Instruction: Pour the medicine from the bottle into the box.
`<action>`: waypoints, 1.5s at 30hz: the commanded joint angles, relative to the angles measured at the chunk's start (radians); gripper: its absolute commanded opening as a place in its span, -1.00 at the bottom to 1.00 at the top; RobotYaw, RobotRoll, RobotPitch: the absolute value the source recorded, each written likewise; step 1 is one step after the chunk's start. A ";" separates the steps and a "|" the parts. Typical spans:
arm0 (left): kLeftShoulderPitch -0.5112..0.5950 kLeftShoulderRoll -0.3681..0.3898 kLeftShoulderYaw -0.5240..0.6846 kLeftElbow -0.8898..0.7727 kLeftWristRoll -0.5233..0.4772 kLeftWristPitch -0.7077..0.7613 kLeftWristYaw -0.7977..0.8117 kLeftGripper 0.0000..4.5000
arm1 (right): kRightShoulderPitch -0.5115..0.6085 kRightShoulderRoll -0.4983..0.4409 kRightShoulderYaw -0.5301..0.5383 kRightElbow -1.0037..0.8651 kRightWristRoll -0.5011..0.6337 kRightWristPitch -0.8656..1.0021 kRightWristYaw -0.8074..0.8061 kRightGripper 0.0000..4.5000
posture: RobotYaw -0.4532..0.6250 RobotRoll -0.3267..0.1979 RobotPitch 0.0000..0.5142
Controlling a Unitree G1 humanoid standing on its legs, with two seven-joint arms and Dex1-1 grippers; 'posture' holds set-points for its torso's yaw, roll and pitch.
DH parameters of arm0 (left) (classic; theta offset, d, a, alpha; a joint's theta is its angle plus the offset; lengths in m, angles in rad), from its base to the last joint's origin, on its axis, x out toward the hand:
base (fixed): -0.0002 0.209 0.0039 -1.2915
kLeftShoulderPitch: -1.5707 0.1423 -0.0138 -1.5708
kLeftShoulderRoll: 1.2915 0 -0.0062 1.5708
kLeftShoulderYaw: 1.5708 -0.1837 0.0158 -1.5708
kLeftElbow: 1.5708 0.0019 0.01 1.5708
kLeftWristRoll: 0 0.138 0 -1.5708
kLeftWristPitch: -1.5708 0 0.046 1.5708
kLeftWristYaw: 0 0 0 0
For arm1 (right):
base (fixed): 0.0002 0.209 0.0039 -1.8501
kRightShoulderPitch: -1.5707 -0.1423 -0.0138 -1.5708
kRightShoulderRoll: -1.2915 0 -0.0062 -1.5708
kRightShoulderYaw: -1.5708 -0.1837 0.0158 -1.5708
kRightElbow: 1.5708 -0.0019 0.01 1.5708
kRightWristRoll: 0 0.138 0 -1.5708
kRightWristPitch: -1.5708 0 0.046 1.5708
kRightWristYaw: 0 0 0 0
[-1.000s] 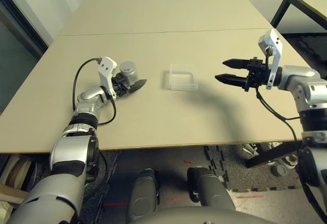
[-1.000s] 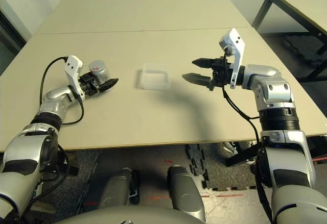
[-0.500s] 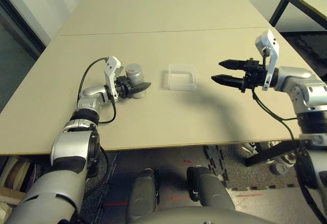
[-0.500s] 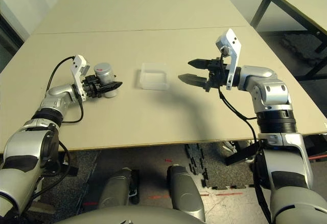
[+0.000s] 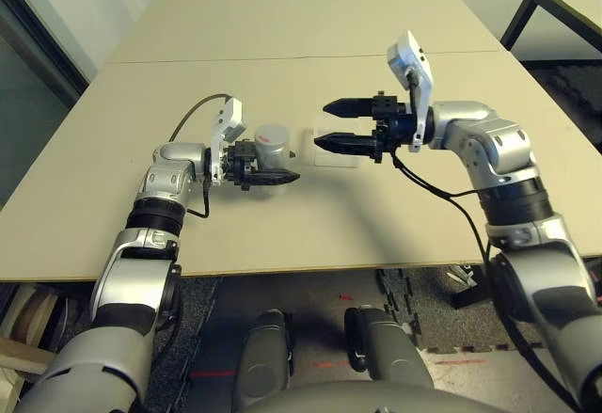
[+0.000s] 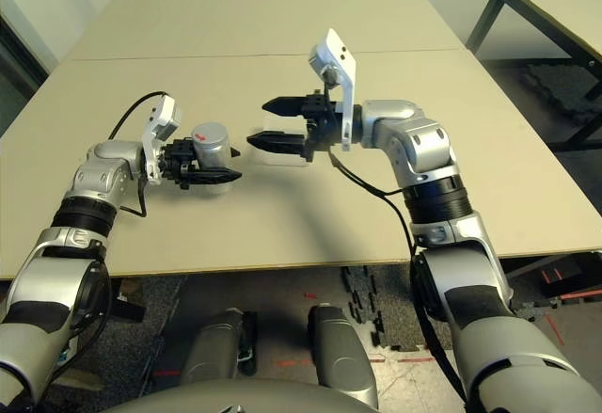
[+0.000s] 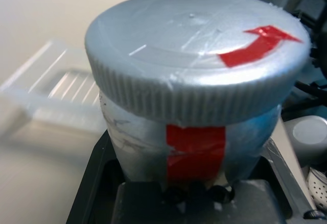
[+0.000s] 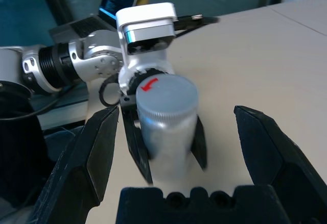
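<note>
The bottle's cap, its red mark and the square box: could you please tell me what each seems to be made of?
Cap: probably grey plastic, satin and scuffed, with a finely ribbed rim; painted metal is possible.
Red mark: likely glossy tape or film, flat and crisp-edged, though paint is possible.
Box: seemingly clear, smooth plastic, see-through with pale edges.

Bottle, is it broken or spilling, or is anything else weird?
Nothing stands out. The bottle looks whole, with its lid on, between the left gripper's jaws. I can't see any spill on the table. The box has no break that I can see.
</note>
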 commanded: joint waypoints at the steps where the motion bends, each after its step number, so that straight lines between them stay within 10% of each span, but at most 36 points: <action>1: 0.016 -0.006 -0.031 -0.048 -0.018 0.024 -0.008 0.17 | -0.005 0.022 0.025 -0.016 0.010 0.006 -0.003 1.00 | -0.33 0.25 -0.59; 20: 0.008 -0.034 -0.055 -0.103 -0.063 0.050 0.020 0.17 | 0.015 0.064 0.047 -0.004 0.000 -0.005 -0.005 1.00 | -0.32 0.25 -0.60; 26: 0.001 -0.036 -0.049 -0.117 -0.084 0.063 0.025 0.17 | 0.016 0.055 0.064 0.000 0.008 -0.007 0.022 0.14 | -0.31 0.25 -0.65; 45: 0.042 0.000 -0.072 -0.329 -0.174 0.217 -0.051 0.17 | -0.062 0.008 0.146 0.087 0.099 0.005 0.424 0.14 | -0.20 0.25 -0.73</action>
